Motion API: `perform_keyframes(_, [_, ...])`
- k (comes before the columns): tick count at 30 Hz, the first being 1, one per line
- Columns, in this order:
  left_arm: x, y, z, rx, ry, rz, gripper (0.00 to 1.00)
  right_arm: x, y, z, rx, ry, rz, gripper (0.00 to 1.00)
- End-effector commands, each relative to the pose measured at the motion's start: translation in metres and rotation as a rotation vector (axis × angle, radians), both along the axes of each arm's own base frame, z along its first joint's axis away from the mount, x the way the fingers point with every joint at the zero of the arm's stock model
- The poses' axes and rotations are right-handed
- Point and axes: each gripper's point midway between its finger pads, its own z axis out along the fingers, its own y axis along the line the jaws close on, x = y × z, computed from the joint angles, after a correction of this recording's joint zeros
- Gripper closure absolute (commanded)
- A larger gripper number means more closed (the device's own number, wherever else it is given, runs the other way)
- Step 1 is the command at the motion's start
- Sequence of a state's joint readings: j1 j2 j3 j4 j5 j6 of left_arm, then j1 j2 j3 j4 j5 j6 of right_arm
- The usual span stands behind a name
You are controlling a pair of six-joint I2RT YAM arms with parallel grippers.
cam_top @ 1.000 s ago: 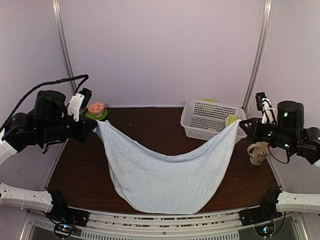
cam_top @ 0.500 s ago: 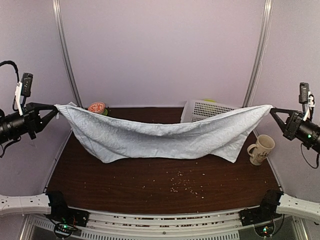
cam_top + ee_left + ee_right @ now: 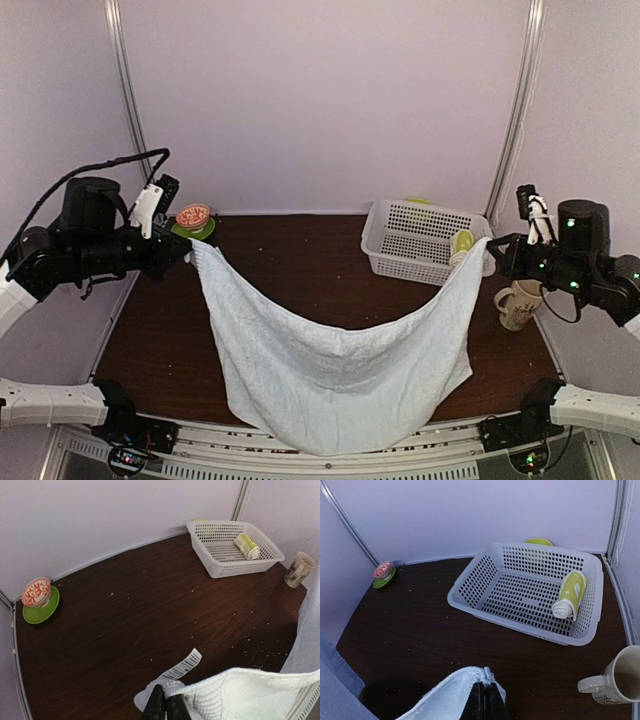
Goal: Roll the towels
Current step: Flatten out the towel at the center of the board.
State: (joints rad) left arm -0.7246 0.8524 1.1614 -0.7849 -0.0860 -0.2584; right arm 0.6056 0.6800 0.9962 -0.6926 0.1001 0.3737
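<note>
Pale-blue towel (image 3: pixel 330 380) hangs slack between left gripper (image 3: pixel 190 250) and right gripper (image 3: pixel 487 244), each pinching a corner.

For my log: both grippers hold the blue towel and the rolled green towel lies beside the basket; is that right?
No: the rolled green towel lies inside the basket, as the right wrist view shows. The left gripper and right gripper hold the blue towel.
</note>
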Motion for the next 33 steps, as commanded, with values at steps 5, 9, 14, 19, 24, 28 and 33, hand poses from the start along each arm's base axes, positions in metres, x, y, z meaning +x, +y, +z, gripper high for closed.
perform_keyframes(5, [0.077,0.036,-0.039,-0.105,0.044,0.205,1.00,0.046,-0.028,-0.050,0.090,0.077,-0.214,1.00])
perform_keyframes(9, [0.096,0.026,-0.068,-0.080,0.117,0.198,1.00,0.063,-0.026,-0.073,0.055,0.123,-0.229,1.00])
perform_keyframes(14, [0.109,0.030,-0.092,-0.060,0.144,0.251,1.00,0.073,-0.031,-0.098,0.026,0.153,-0.275,1.00])
perform_keyframes(19, [0.112,0.038,-0.101,-0.027,0.153,0.302,1.00,0.077,-0.028,-0.109,0.024,0.178,-0.271,1.00])
perform_keyframes(24, [0.102,0.047,-0.118,-0.039,0.193,0.354,1.00,0.069,-0.027,-0.127,0.044,0.212,-0.267,1.00])
perform_keyframes(28, [0.089,0.042,-0.140,-0.068,0.270,0.331,1.00,0.057,-0.032,-0.145,0.068,0.243,-0.284,1.00])
perform_keyframes(33, [0.087,0.038,-0.136,-0.102,0.263,0.314,1.00,0.049,-0.042,-0.148,0.068,0.235,-0.324,1.00])
